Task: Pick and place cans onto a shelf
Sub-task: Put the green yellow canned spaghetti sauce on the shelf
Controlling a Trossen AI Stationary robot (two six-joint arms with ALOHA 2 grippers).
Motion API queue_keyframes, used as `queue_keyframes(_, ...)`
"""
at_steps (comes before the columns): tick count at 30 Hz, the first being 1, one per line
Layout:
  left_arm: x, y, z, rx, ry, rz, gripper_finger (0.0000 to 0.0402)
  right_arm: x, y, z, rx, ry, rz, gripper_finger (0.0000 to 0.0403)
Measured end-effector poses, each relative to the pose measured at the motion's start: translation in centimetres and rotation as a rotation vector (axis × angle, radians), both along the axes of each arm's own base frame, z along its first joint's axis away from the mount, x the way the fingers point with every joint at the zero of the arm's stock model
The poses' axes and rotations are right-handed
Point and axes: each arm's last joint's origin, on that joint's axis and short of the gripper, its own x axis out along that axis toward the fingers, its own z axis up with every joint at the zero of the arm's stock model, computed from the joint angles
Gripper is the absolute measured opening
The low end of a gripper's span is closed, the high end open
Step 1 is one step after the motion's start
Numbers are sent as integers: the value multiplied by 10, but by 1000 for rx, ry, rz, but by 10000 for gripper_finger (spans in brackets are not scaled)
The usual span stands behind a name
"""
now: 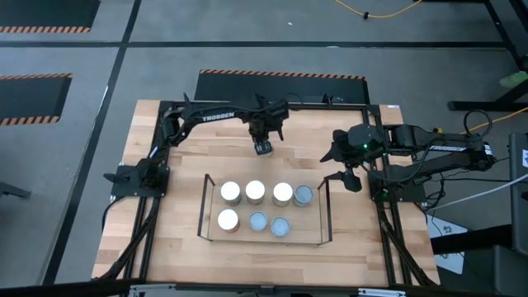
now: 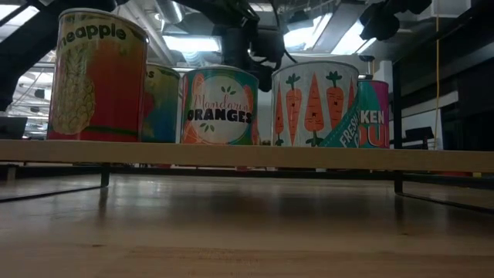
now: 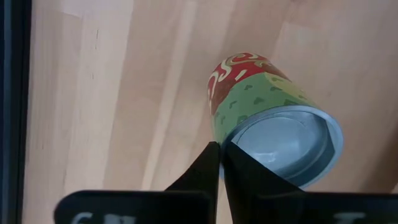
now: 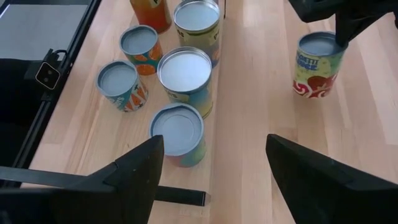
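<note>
Last can: L gripper [image 3: 219, 163] fingers together on its rim.
Confirm grip, poss. slipping; R gripper [image 4: 214, 174] apart, idle centre-right.

Seven cans [image 1: 256, 191] crowd the shelf [image 1: 323, 216]; only its front right corner is free.

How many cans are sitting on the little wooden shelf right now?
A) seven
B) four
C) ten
A: from above, the shelf holds a back row of four cans and a front row of three, while an eighth can sits off it under the left tool.
</note>
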Motion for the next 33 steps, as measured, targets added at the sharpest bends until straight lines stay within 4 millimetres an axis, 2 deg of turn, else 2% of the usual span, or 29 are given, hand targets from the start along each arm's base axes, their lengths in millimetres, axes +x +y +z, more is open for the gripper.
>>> queue_keyframes(5, 1, -6, -1, 3, 15, -12, 11, 0, 0, 0, 1, 0, -1, 288)
queue_keyframes(13, -3, -9, -15, -13, 72, -15, 14, 0, 0, 0, 2, 0, -1, 288)
queue_keyframes(24, 0, -8, -18, -4, 45, -13, 42, 0, 0, 0, 0, 0, 0, 288)
queue_keyframes(33, 3, -7, -17, 28, 17, -10, 85, 0, 0, 0, 0, 1, 0, 288)
